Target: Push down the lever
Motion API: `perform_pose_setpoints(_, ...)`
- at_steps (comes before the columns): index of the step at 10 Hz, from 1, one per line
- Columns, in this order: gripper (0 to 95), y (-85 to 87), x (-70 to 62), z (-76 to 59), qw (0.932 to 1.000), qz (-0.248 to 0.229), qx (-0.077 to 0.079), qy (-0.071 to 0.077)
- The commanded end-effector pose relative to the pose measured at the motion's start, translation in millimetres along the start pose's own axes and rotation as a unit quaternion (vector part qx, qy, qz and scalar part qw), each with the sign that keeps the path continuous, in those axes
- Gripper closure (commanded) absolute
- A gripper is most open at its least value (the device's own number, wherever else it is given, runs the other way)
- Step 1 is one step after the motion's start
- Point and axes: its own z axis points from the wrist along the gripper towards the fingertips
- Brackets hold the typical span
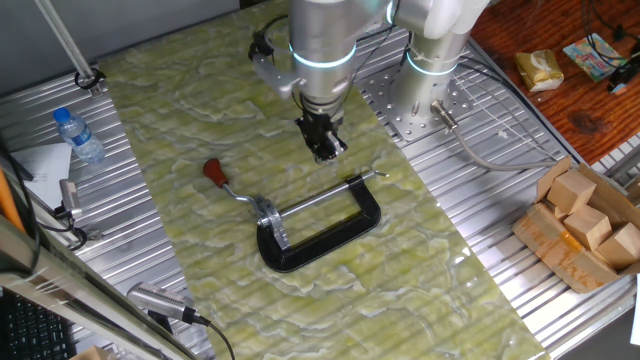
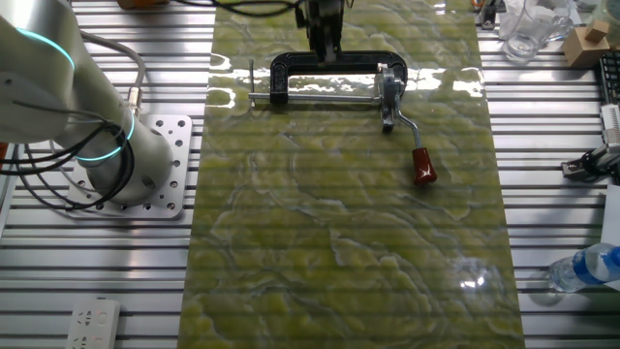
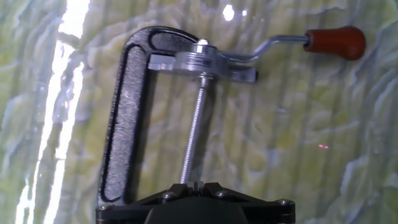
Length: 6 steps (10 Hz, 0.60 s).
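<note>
Bright overhead glare streaks the mat (image 2: pixel 339 242); hand view soft.

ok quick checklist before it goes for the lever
1. Lever in view, red knob unobstructed: ok.
2. Pincer over the knob: not ok, it hangs above the clamp's far end.
3. Pincer touching anything: ok, it touches nothing.
4. Jaws shut for pushing: ok.
5. Clamp lying flat on the mat: ok.
6. Path to the knob clear: ok.

No legible text, label, brand or number on anything in any of the views
</note>
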Motion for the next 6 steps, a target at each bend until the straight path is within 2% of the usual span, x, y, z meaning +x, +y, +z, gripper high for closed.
perform_pose_setpoints(1,95.0,-12.8,-4.4,1.7,0.9999,-0.012,-0.004,0.006)
perform_pose_setpoints(3,95.0,-29.2,-12.2,3.6,0.9996,-0.027,-0.006,0.011)
perform_pose_setpoints(6,95.0,-46.6,-10.0,5.6,0.999,-0.041,-0.01,0.013)
